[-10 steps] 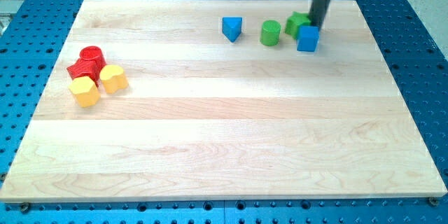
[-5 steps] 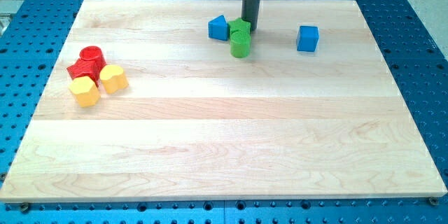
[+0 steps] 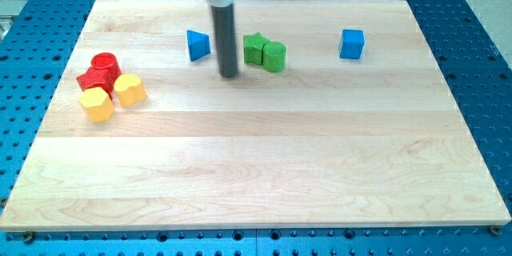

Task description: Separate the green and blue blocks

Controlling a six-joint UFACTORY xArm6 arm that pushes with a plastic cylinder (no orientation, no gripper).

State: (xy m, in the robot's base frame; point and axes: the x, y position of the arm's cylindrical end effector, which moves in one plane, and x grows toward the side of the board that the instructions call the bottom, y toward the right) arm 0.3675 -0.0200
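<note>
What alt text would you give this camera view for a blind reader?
My tip rests on a wooden board between a blue triangular block and two touching green blocks. A blue cube sits right; red and yellow blocks cluster left.

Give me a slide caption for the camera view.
My tip stands between the blue triangle and the touching green pair; the blue cube sits apart at the view's right.

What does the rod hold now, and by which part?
Nothing is held. My tip stands free on the board, between the blue triangular block and the two green blocks, touching neither.
</note>
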